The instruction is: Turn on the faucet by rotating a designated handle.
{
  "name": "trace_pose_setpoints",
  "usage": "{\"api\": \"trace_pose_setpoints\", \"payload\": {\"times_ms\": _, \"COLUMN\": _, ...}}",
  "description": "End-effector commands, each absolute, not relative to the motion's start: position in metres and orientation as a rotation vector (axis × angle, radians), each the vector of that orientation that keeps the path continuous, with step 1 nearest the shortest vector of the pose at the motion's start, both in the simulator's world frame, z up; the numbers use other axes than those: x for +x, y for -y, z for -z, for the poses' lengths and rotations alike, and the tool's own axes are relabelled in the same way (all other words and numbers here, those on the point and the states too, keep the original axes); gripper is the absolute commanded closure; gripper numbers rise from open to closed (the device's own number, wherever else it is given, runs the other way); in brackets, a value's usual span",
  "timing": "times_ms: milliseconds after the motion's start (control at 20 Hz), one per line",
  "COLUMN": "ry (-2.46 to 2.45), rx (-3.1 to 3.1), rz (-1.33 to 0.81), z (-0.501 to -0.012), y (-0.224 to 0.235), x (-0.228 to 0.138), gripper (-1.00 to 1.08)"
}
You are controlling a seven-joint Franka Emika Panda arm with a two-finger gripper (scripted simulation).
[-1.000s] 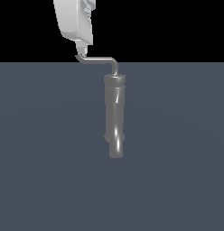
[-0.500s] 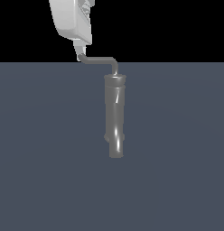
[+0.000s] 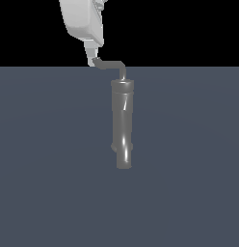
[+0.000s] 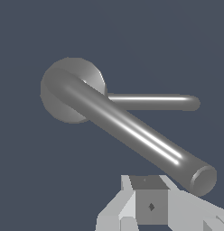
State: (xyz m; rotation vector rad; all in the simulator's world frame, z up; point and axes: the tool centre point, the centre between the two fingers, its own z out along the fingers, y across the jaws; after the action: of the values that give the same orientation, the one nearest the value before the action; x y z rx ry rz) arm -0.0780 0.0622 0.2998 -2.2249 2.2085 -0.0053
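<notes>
The faucet [image 3: 123, 126] is a glossy dark-grey cylinder in the middle of the exterior view, seen end-on in the wrist view as a round collar [image 4: 71, 90]. From its top the handle [image 3: 111, 64] bends toward the exterior view's left. In the wrist view the handle [image 4: 132, 131] is a shiny rod ending just beside my fingers. My white gripper [image 3: 93, 56] comes down from above, its tips touching the handle's upturned end. The fingers [image 4: 150, 205] look pressed together with nothing between them, and the rod lies against their side.
A flat dark blue-grey ground [image 3: 49, 169] surrounds the faucet. A slimmer second rod [image 4: 154, 102] sticks out from behind the collar. A small stub [image 3: 114, 146] juts from the cylinder's lower part.
The handle's tip has shifted toward the exterior view's right and the rod looks shorter, so it has swung. My gripper has followed it the same way.
</notes>
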Motion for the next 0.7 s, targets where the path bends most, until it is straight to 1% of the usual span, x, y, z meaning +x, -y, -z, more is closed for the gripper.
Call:
{"api": "trace_pose_setpoints", "payload": {"times_ms": 0, "ry": -2.223, "rx": -2.217, "rz": 0.001, "z": -0.3, "y": -0.05, "x": -0.087, "gripper": 1.08}}
{"api": "trace_pose_setpoints", "payload": {"times_ms": 300, "ry": -2.224, "rx": -2.219, "rz": 0.0, "z": -0.3, "y": -0.036, "x": -0.106, "gripper": 1.08}}
{"api": "trace_pose_setpoints", "payload": {"times_ms": 400, "ry": -2.211, "rx": -2.228, "rz": 0.004, "z": -0.3, "y": -0.043, "x": -0.101, "gripper": 1.08}}
{"api": "trace_pose_setpoints", "payload": {"times_ms": 650, "ry": -2.215, "rx": -2.225, "rz": 0.003, "z": -0.3, "y": -0.013, "x": -0.105, "gripper": 1.08}}
